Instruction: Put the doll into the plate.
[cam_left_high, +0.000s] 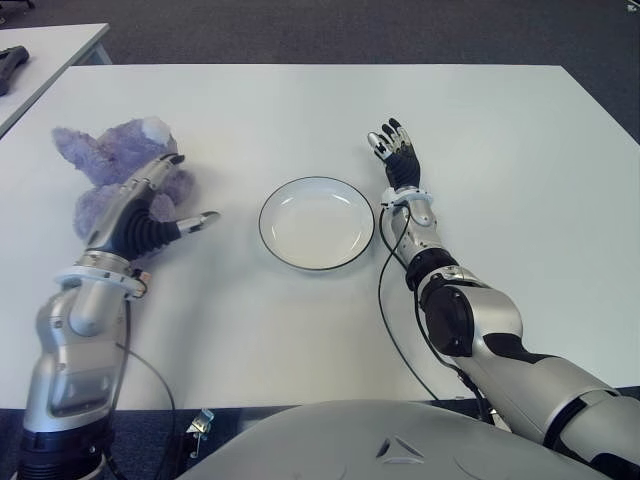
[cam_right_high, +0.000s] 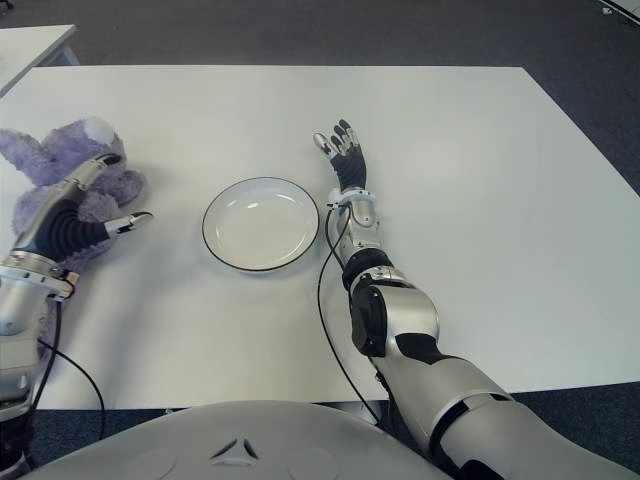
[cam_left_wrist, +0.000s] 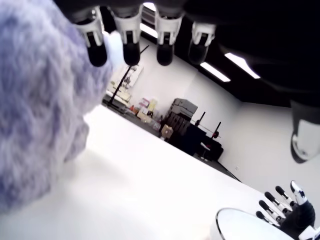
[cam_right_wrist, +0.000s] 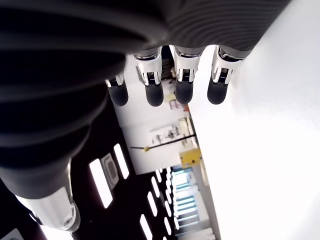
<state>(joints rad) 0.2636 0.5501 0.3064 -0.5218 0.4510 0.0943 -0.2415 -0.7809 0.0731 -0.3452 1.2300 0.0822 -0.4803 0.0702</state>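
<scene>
Left hand (cam_left_high: 140, 215) has its fingers (cam_left_wrist: 131, 46) stretched out straight over the purple doll (cam_left_high: 112, 172), thumb sticking out sideways toward the plate, so it's spread wide and not gripping anything yet. From the wrist cam the fingertips sit right at the plush fur, can't tell if they actually touch. Right hand (cam_left_high: 397, 155) is just past the plate's right edge, fingers (cam_right_wrist: 183, 88) extended and loose, holding nothing. Count: one doll, one plate (cam_left_high: 317, 223), two hands. The doll sits on the left side of the white table (cam_left_high: 500, 150), well apart from the empty plate in the middle. Dark carpet floor (cam_left_high: 330, 30) beyond, and a second white table (cam_left_high: 50, 50) at the far left.
</scene>
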